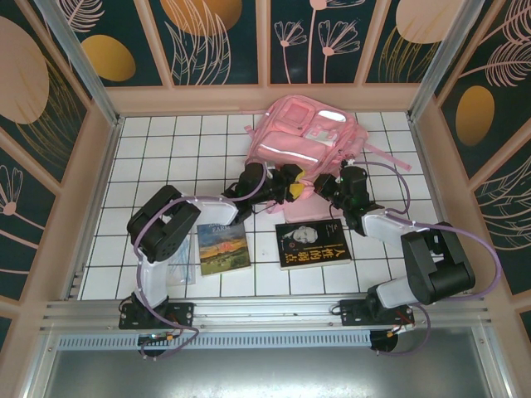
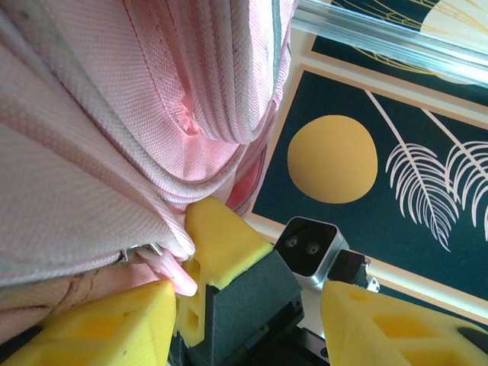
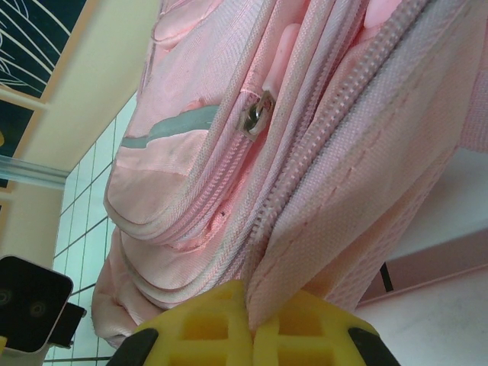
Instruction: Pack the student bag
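The pink student bag (image 1: 307,137) lies at the back middle of the tiled table. My right gripper (image 1: 330,189) is at its near edge, and in the right wrist view it (image 3: 252,324) is shut on a fold of bag fabric beside the zipper teeth. A metal slider (image 3: 257,113) sits higher on another zipper. My left gripper (image 1: 290,189) is at the same near edge, just left of the right one. In the left wrist view it (image 2: 244,301) stands open, its yellow fingers (image 2: 99,328) either side of the right gripper's yellow finger (image 2: 221,236). A pink zipper pull (image 2: 171,276) hangs by the left finger.
Two books lie near the front: a landscape-cover book (image 1: 222,247) and a black book (image 1: 311,245). A pale flat item (image 1: 184,267) lies beside the left arm. Raised walls (image 1: 91,191) ring the table, and a metal rail (image 1: 265,311) runs along the front.
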Controlling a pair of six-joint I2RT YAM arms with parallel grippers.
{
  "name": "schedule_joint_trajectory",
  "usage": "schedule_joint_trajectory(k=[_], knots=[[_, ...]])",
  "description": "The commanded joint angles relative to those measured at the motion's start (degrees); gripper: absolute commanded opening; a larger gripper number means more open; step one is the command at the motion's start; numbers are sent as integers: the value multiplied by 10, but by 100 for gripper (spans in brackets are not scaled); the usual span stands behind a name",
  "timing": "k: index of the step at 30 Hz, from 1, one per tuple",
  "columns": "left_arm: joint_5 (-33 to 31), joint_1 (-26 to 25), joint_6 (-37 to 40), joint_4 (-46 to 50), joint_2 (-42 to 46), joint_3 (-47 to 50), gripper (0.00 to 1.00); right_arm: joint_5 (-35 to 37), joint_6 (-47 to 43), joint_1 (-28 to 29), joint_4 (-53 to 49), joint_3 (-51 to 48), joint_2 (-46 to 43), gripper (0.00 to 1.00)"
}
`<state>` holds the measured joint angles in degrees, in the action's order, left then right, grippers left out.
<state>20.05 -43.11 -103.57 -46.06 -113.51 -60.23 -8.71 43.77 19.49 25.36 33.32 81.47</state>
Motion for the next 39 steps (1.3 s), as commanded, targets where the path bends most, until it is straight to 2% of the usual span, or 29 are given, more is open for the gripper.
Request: schedule_joint_trajectory(k=[1,14,24,30,34,36,39], knots=[[7,2,9,10,-17,-16,54,5,-16,3,44,8,-18,0],[16,-10,37,103,-12,-2,56,5,-25,10,61,14,-21,0],[1,-11,53,139,-23,-9,55,4,-24,23,63,17,-20,0],[-24,-10,48,131,-65,-45,40,7,-21,34,62,13,-22,0],[-41,-5,53,123,-58,-43,11,17,-27,34,52,6,-34,0],[-39,-4,57,128,-51,-40,0,26,-32,32,47,5,-36,0],[-29,-1,68,139,-33,-15,0,29,-36,26,42,4,-35,0]])
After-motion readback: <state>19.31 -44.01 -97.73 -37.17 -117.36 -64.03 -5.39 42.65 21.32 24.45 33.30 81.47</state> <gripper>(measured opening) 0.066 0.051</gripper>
